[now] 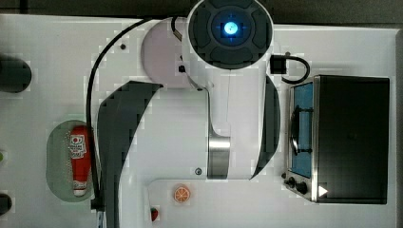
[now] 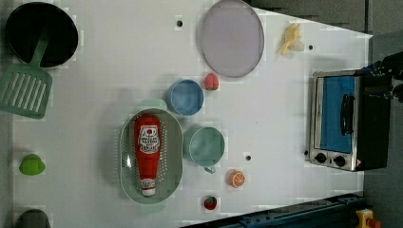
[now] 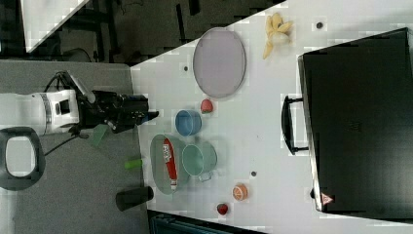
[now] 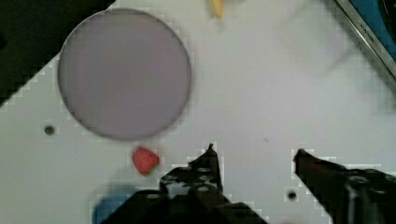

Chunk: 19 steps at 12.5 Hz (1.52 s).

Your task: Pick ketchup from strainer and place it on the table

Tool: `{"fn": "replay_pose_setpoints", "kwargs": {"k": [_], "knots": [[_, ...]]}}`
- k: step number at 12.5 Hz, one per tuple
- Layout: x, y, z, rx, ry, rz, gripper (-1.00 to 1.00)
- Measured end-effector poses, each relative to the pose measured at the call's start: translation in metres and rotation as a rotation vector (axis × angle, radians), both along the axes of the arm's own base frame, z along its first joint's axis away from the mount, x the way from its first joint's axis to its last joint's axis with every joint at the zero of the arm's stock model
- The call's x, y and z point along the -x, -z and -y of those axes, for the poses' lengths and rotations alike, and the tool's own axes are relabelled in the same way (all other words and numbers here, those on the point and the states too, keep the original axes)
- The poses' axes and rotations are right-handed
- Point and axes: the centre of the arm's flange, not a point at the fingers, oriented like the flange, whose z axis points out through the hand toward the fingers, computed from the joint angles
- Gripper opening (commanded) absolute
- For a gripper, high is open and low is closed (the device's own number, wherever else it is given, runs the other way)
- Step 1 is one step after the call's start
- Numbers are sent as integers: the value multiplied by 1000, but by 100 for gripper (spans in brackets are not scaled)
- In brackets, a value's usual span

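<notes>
Above the table [image 2: 95, 71], well apart from the strainer [image 2: 174, 137] where the ketchup [image 2: 148, 152] lies cap toward the left view's bottom, gripper [image 4: 254, 151] hangs released and empty: approach not begun; next, likely travel over the bottle and descend.

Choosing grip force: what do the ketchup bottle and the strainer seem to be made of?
Ketchup: likely soft glossy plastic, with a smooth red body and printed label. Strainer: probably rigid matte plastic, pale green with moulded rows of holes.
</notes>
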Motion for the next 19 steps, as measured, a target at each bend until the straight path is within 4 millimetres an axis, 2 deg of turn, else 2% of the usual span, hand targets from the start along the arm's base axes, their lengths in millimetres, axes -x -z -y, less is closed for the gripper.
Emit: {"fn": "replay_pose_setpoints", "kwargs": {"k": [2,3,5,7,9,11,13,16,17,19], "knots": [[46,8,8,-6,21,-93,81],[62,1,13,-6,34,-98,99],[76,-26,10,-20,42,-48,100],[76,-43,-14,-16,1,-2,100],[74,-39,-65,2,-93,-4,100],[70,-19,-137,7,-228,5,100],[73,11,-214,-1,-378,4,100],[103,62,-318,-47,-583,-44,100],[116,76,-346,-68,-641,-56,100],[137,99,-384,-88,-725,-55,100]]}}
